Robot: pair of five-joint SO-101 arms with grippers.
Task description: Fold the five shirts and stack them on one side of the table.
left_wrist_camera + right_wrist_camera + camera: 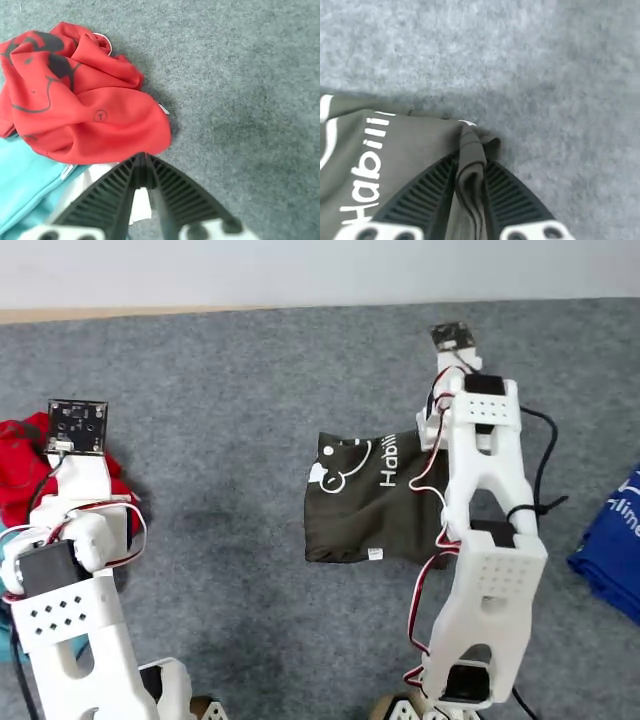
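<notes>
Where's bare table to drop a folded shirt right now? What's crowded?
Free: the wide table patch between red shirt and dark shirt; the far strip beyond both; a narrower gap between dark shirt and blue shirt. Crowded: left edge, red shirt piled on a teal shirt; right gripper pinches the dark shirt's edge.

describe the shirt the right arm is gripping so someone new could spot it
On the grey table, look near the middle, under the right arm. The dark shirt lies there, one edge pinched in the right end effector. It alone is dark with white print; the red shirt and blue shirt sit at the table's sides.
</notes>
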